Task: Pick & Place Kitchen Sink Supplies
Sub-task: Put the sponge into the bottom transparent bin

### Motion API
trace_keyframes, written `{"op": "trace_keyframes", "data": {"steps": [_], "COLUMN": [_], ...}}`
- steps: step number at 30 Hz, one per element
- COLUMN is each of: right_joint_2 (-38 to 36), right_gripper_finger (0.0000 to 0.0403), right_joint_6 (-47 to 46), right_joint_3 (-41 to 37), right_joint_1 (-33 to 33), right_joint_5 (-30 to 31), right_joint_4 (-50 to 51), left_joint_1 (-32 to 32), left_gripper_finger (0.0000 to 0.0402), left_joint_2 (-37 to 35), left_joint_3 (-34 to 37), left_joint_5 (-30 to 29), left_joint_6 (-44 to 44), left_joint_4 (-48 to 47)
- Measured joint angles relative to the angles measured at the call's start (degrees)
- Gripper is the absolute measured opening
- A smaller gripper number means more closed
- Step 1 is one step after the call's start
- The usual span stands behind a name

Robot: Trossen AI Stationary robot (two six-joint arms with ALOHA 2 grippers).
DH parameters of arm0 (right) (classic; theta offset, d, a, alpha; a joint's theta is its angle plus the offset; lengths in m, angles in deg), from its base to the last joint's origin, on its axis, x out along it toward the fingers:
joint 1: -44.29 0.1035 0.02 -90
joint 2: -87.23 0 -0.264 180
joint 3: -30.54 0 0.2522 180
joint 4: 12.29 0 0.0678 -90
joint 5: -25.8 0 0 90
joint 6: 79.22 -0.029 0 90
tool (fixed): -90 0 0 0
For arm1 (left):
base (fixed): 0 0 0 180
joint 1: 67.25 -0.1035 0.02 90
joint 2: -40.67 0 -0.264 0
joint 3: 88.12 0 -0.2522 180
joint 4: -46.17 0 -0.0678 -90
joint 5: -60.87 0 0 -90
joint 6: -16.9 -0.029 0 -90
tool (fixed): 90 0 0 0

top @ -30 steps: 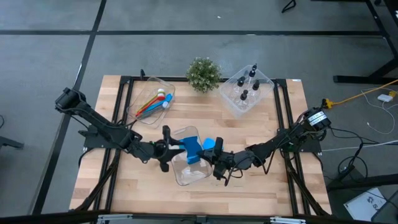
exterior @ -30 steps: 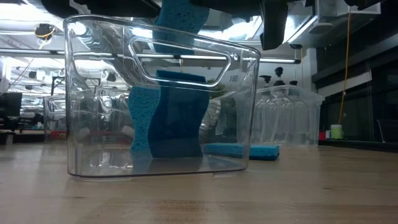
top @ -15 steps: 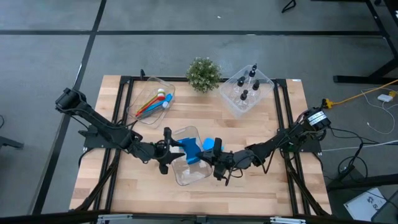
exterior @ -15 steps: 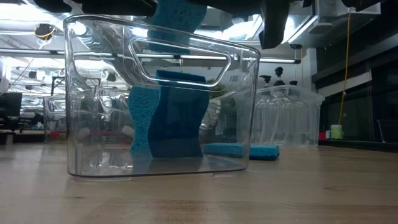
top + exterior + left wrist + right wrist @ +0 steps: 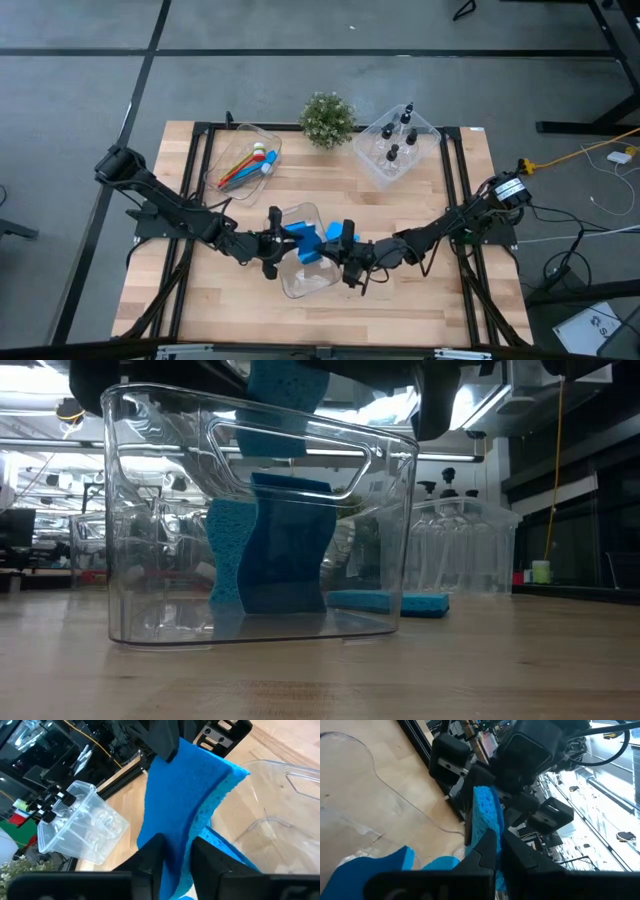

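A blue sponge (image 5: 182, 805) is held upright over the clear bin (image 5: 305, 262) near the middle of the worktop (image 5: 400, 300), with a claw at each side: the left claw (image 5: 176, 851) is closing on one end and the right claw (image 5: 496, 849) is closed tight on the other. Both claws are over opposite sides of the bin in the high view. Inside the bin, two more sponges (image 5: 268, 545) are already stood on end, and another sponge (image 5: 388, 602) lies flat on the worktop just behind the bin.

The step in hand is judged to be the closing of the left claw on the sponge that the right claw holds still above the bin. The next move would call for one claw to let go so the other can guide the piece down through the open top without knocking the standing sponges.

Room is tight: the bin walls and its cut-out handle lie close to both claws. Open worktop is left on the near side. At the far edge, the brush bin (image 5: 243, 160), the potted plant (image 5: 327, 118) and the bottle bin (image 5: 396, 145) stand close together.
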Motion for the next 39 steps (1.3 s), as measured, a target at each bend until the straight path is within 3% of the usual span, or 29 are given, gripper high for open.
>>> {"op": "trace_keyframes", "data": {"steps": [9,20,29,39], "right_joint_2": [0.0,0.0,0.0,-1.9], "right_gripper_finger": [0.0014,0.0020,0.0058,0.0137], "right_joint_6": [0.0,0.0,-0.3,-16.1], "right_joint_3": [0.0,0.0,0.1,0.1], "right_joint_1": [0.0,0.0,0.0,0.5], "right_joint_5": [-0.1,-0.4,-0.8,0.1], "right_joint_4": [0.0,1.2,3.0,3.3], "left_joint_1": [0.0,0.0,0.0,1.7], "left_gripper_finger": [0.0012,0.0006,0.0004,0.0003], "left_joint_2": [0.0,0.0,0.0,-0.2], "left_joint_3": [0.0,0.0,0.0,0.0], "left_joint_5": [-2.2,-2.9,-3.2,-7.1], "left_joint_6": [-0.2,-0.2,-0.2,-1.6], "left_joint_4": [0.5,0.4,0.4,-0.2]}}
